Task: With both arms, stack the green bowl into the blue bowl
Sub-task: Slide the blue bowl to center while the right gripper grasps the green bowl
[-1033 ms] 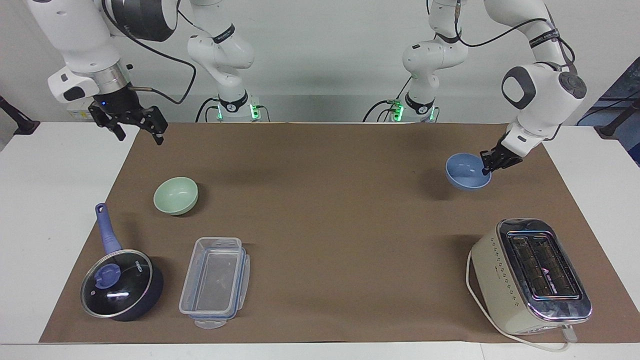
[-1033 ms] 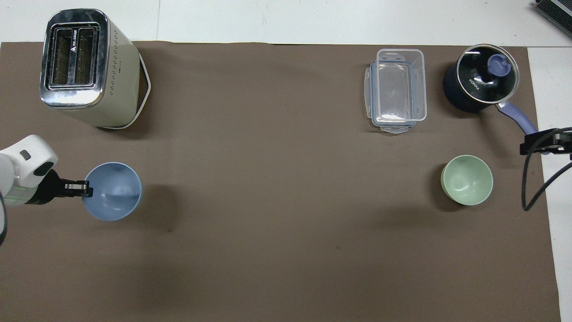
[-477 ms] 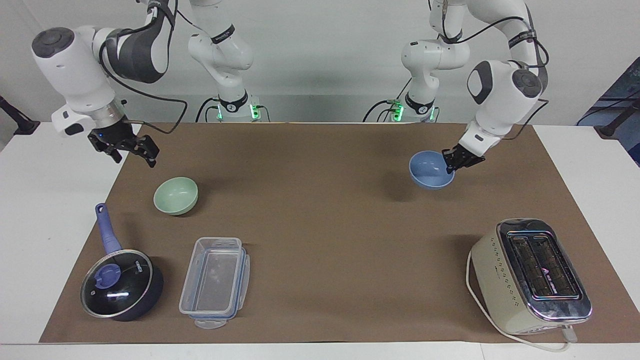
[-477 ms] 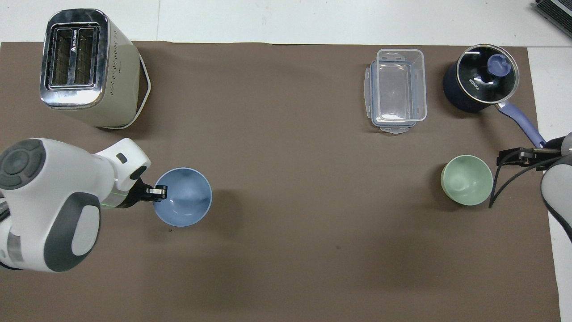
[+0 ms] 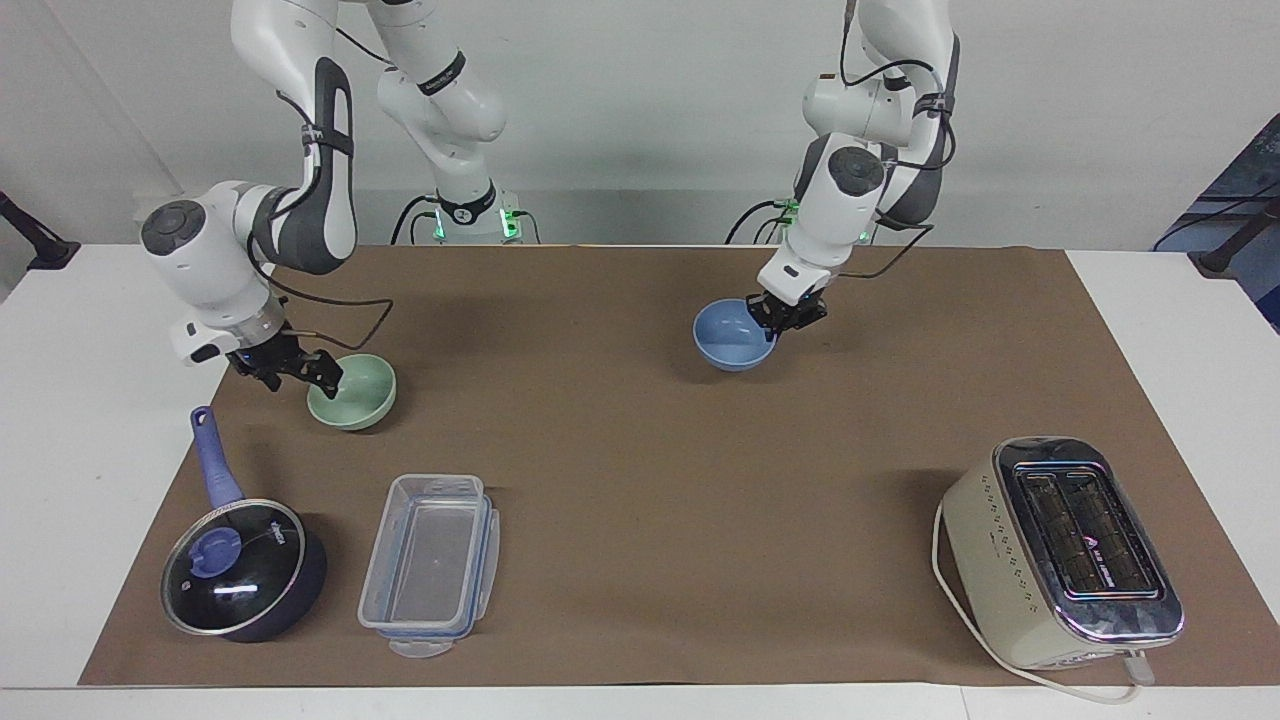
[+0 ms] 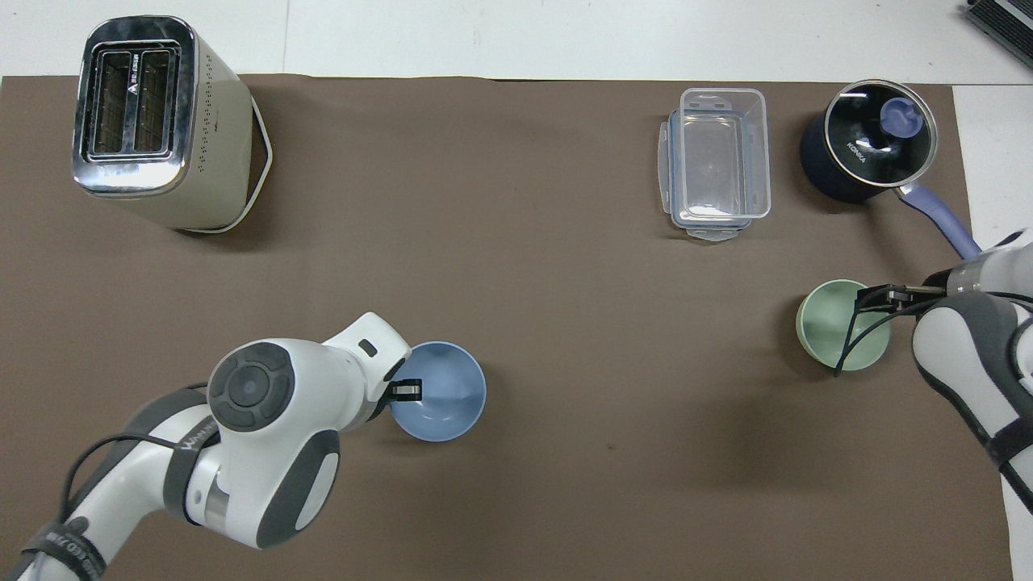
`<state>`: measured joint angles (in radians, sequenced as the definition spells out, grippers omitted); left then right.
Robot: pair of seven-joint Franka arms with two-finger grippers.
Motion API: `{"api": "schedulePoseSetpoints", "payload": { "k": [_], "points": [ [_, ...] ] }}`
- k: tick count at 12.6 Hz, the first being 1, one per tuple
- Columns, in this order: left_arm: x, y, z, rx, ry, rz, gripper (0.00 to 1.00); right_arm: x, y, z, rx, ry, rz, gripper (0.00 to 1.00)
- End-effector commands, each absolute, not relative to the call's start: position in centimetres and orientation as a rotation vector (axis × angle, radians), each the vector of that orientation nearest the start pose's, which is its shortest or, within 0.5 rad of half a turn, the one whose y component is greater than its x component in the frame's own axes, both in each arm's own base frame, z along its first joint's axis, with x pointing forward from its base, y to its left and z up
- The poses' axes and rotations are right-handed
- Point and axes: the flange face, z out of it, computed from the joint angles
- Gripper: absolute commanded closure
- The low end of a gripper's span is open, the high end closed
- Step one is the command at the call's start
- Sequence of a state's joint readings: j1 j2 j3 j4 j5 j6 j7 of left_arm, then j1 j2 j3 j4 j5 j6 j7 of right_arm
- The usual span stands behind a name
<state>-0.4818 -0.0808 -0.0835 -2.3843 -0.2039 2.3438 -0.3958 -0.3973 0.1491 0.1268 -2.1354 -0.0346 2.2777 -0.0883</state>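
**Operator:** My left gripper (image 5: 778, 322) is clamped on the rim of the blue bowl (image 5: 733, 336), at the edge toward the left arm's end. The bowl sits low near the middle of the brown mat (image 5: 640, 450), upright and mouth up; I can't tell whether it touches the mat.

**Observer:** And the right gripper (image 5: 290, 368)?

**Operator:** Its fingers are spread, and it is low at the rim of the green bowl (image 5: 355, 392), on the edge toward the right arm's end. In the overhead view one fingertip (image 6: 870, 298) reaches over the rim. I can't tell if it touches. The green bowl rests on the mat, upright.

**Observer:** What's around them?

**Operator:** The two bowls are well apart. Farther from the robots than the green bowl are a clear plastic container (image 5: 430, 565) and a dark blue lidded saucepan (image 5: 243, 568), its handle pointing toward the right gripper. A cream toaster (image 5: 1060, 550) stands at the left arm's end, farther out than the blue bowl.
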Motion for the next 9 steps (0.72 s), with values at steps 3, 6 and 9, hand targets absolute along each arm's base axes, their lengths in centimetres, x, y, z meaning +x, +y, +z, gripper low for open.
{"api": "schedulePoseSetpoints", "payload": {
  "k": [3,6,9],
  "points": [
    [38.8,-31.2,33.4,-3.345,-0.023,-0.009,0.01,52.1,-15.9,32.0,-3.124,0.205,-0.006,0.08],
    [44.1,-27.6,37.2,-3.343,-0.134,0.006,0.0,51.7,-15.7,31.7,-3.118,0.159,0.047,0.5],
    [49.1,-21.0,42.1,-3.31,-0.095,0.023,0.0,51.9,-15.8,32.0,-3.118,0.146,0.042,1.0]
  ]
}}
